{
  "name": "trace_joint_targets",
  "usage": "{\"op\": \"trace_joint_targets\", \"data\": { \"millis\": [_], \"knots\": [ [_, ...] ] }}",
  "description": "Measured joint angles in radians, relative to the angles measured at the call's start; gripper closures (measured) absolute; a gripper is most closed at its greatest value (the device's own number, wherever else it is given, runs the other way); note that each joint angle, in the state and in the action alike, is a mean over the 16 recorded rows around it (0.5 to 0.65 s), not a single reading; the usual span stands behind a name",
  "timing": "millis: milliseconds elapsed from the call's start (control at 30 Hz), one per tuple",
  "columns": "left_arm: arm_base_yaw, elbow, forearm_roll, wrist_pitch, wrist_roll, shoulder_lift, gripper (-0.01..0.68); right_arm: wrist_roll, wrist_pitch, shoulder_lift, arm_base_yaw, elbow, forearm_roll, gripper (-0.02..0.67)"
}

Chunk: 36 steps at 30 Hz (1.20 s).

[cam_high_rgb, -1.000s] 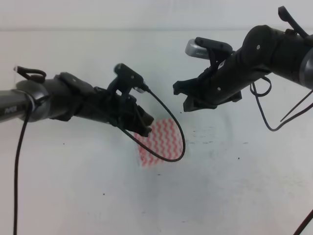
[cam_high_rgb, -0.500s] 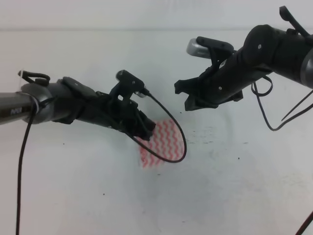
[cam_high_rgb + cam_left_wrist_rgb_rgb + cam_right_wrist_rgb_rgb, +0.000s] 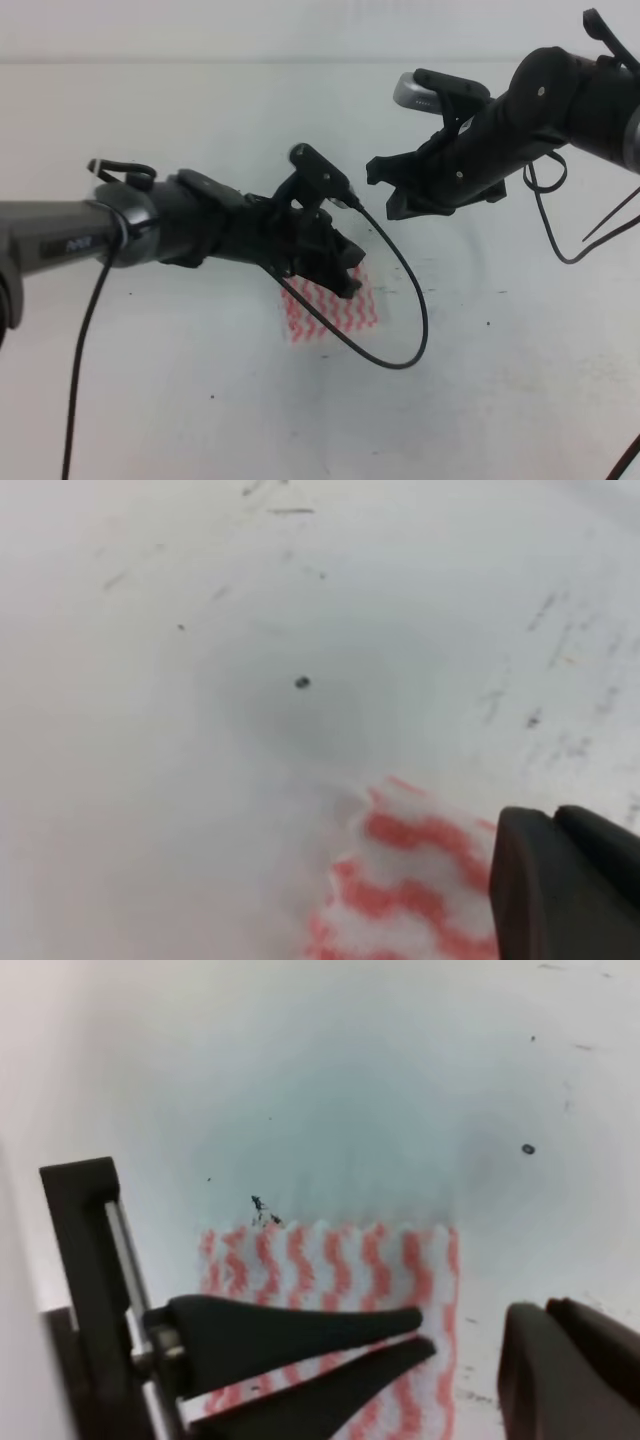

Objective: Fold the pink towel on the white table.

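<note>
The pink towel (image 3: 330, 312) is lying flat near the middle of the white counter (image 3: 200, 400). The left claw (image 3: 345, 272) is hanging over the towel's upper edge, hiding that part of it; I cannot tell whether its tips are apart or together. A black cable (image 3: 400, 300) is looping across the towel's right side. The right claw (image 3: 385, 190) is hovering well above and to the right of the towel, its tips close together. Tiny dark specks (image 3: 302, 682) are dotting the counter beyond the towel.

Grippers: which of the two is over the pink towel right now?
The left gripper: its tip overlaps the pink towel in the high view. The right gripper hangs farther back, over bare white table.
</note>
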Motion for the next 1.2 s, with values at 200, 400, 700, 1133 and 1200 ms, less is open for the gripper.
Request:
{"op": "trace_joint_targets", "data": {
  "millis": [200,400,700,1133,1200],
  "knots": [
    [-0.032,-0.001,-0.008,-0.057,0.009,0.020,0.678,0.000,0.001,0.000,0.000,0.000,0.000,0.667],
    [-0.038,-0.011,-0.011,-0.055,0.014,0.038,0.678,0.000,0.003,0.000,0.000,0.000,0.000,0.667],
    [-0.037,-0.046,0.019,0.001,0.006,0.021,0.678,0.000,0.003,0.000,-0.005,0.000,-0.002,0.667],
    [-0.033,-0.065,0.185,-0.009,-0.168,-0.010,0.678,0.017,0.003,-0.010,-0.009,0.000,-0.035,0.667],
    [-0.033,-0.065,0.200,-0.018,-0.196,-0.016,0.678,0.021,0.003,-0.017,-0.009,0.000,-0.043,0.667]
  ]
}}
